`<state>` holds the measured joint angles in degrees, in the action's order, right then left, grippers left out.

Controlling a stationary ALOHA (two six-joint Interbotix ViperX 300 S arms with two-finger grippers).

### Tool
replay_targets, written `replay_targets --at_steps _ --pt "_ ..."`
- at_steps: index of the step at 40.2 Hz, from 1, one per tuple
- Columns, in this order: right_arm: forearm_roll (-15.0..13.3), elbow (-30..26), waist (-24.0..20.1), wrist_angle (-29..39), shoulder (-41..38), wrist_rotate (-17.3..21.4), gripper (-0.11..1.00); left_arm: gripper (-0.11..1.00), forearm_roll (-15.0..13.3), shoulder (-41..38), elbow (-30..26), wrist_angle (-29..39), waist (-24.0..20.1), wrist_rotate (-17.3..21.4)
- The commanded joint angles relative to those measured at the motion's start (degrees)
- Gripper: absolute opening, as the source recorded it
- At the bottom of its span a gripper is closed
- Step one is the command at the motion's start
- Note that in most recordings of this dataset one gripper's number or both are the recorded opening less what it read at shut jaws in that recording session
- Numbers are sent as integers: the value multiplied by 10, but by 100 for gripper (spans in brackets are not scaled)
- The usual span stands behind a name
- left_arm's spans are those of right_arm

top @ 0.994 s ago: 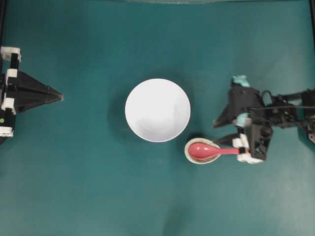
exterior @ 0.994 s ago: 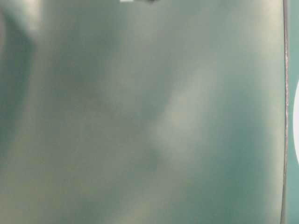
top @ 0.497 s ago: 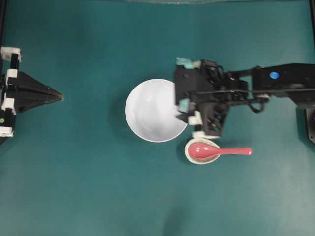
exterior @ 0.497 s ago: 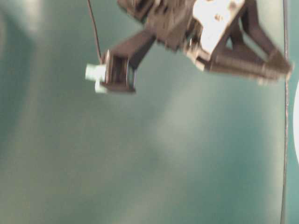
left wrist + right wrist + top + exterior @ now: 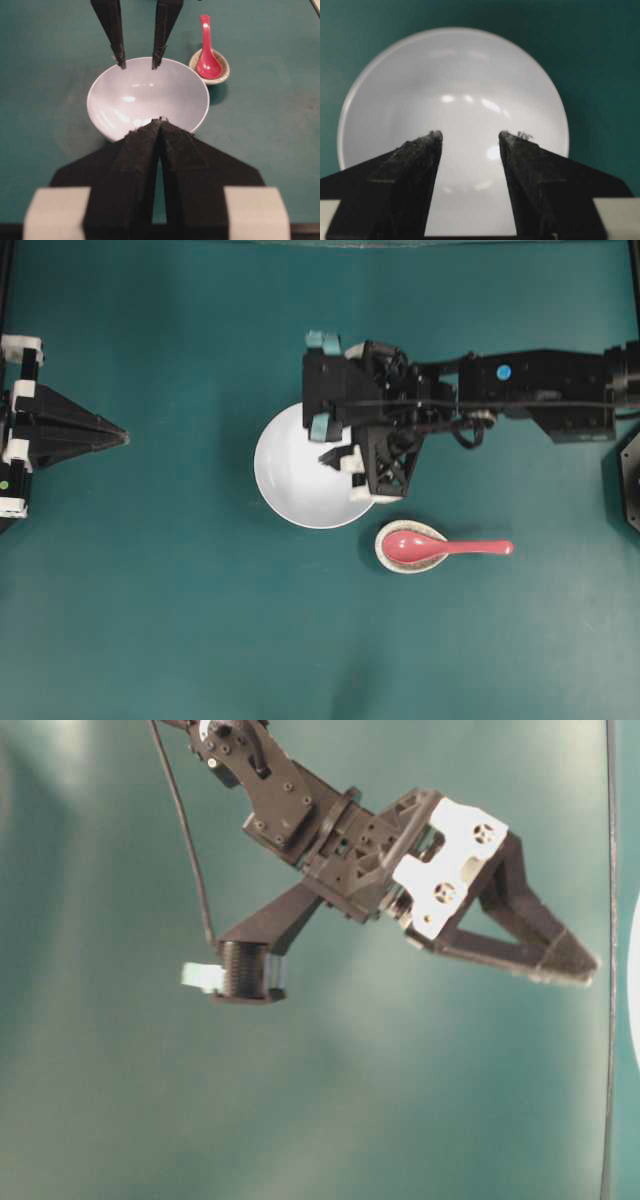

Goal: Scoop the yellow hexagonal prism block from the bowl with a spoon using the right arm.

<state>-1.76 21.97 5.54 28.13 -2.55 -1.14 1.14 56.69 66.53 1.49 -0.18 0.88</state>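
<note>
Our right tool (image 5: 469, 136) hangs open and empty over the white bowl (image 5: 290, 475); the pink-red spoon (image 5: 440, 547) lies in its speckled dish (image 5: 385, 558) on the bench. We see no yellow block, so we risk scooping nothing.

The right arm (image 5: 540, 390) is a black boxy link with a round blue dot on top, and thin black cables loop from it toward the right gripper (image 5: 322, 385). Behind that claw's two long black tapering fingers (image 5: 410, 170), whose tips are frayed, sit white plastic fittings with dark screws and a ribbed black cylinder, while teal tape tabs mark the camera mount. The left gripper (image 5: 118, 435) is a black wedge of two fingers (image 5: 140, 165) with fuzzy edges, backed by white blocks banded in black and one small green dot.
</note>
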Motion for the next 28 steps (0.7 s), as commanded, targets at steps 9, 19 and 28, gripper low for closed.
replay_targets --at_steps 9,19,28 --pt "2 2 35 12 8 113 53 -1 1 -3 -12 -6 -2 1" --pt "2 20 37 17 8 209 53 -1 1 -3 -12 -6 -2 1" --pt "2 41 40 27 4 275 53 -1 1 -3 -12 -6 -2 1"
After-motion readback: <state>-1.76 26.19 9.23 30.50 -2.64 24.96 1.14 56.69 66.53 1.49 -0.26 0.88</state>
